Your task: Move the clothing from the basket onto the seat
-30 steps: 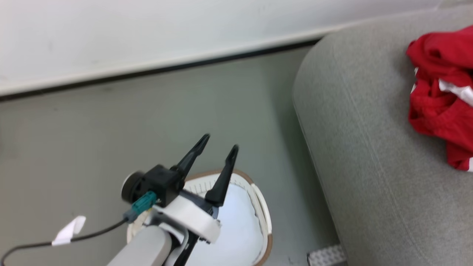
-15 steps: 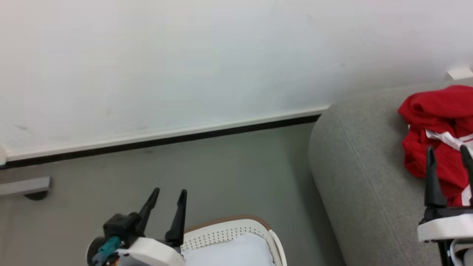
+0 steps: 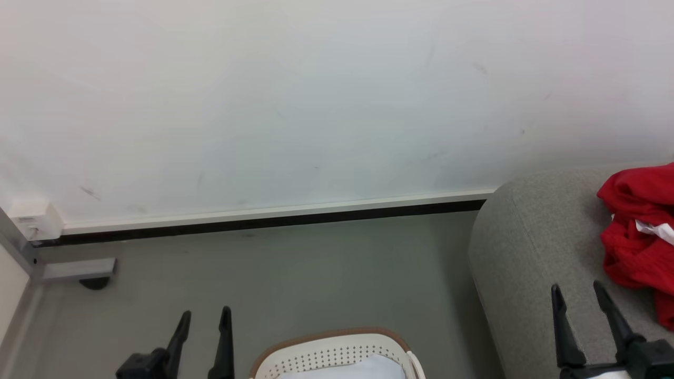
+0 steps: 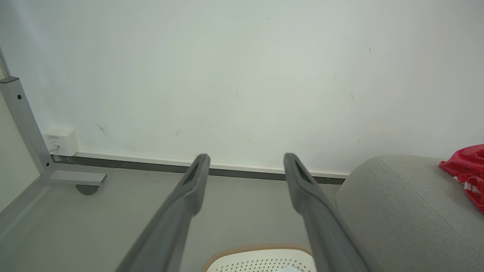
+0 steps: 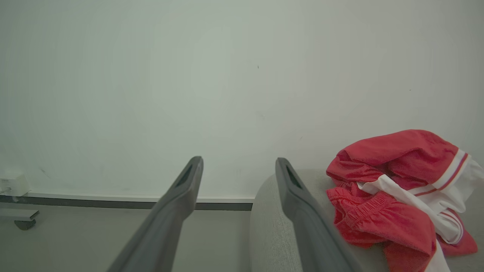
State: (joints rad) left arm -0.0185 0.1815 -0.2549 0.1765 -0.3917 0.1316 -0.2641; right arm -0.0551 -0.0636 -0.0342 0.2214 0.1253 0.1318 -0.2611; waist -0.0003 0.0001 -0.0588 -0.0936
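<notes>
Red, white-striped clothing [image 5: 393, 189]; grey seat [image 3: 526, 263]

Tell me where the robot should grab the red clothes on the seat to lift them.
Pinch the puffy red hump on top of the clothing, coming down with the nearer right gripper. The clothing lies crumpled on the seat, and that fold stands highest, so the gripper can close around it.

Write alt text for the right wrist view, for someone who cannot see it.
Crumpled red and white clothing lies on a grey seat at the right. The right tool rises from the bottom edge, fingers apart and empty, before a pale wall.
</notes>
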